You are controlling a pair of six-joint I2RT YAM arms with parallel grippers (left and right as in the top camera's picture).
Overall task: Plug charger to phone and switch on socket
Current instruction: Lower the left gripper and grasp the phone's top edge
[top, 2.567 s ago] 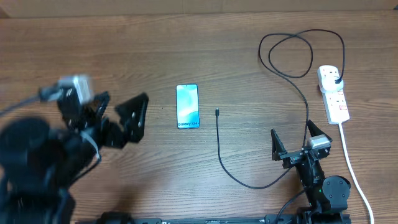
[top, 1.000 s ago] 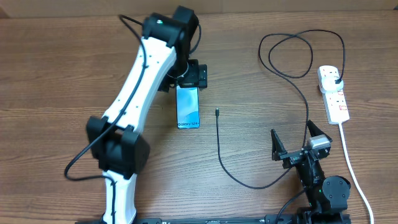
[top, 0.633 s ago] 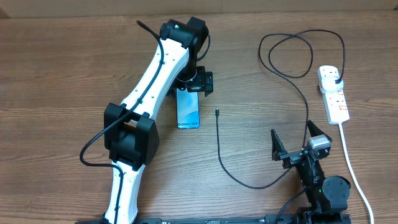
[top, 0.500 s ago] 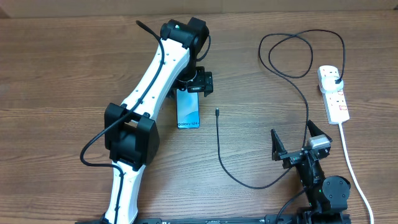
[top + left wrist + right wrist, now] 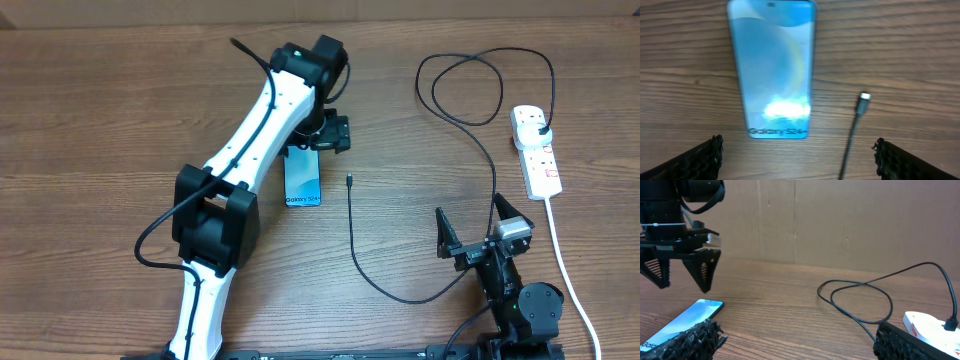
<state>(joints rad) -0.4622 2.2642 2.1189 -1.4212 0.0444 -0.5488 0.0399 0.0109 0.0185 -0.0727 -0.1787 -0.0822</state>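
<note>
The left fingers (image 5: pixel 702 157) stand wide apart and hold nothing; they hang above the phone (image 5: pixel 303 182), which lies flat on the wooden surface (image 5: pixel 100 100) with its bright screen up. The charger (image 5: pixel 351 225) lies on the surface with its small tip just beside the phone's right side, not touching it, and its black plug sits in the far end of the socket (image 5: pixel 537 160). The right fingers (image 5: pixel 443 238) are also wide apart and empty, near the front edge.

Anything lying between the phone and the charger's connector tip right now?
No. In the left wrist view, only bare wooden table separates the phone from the connector tip. The overhead view agrees.
</note>
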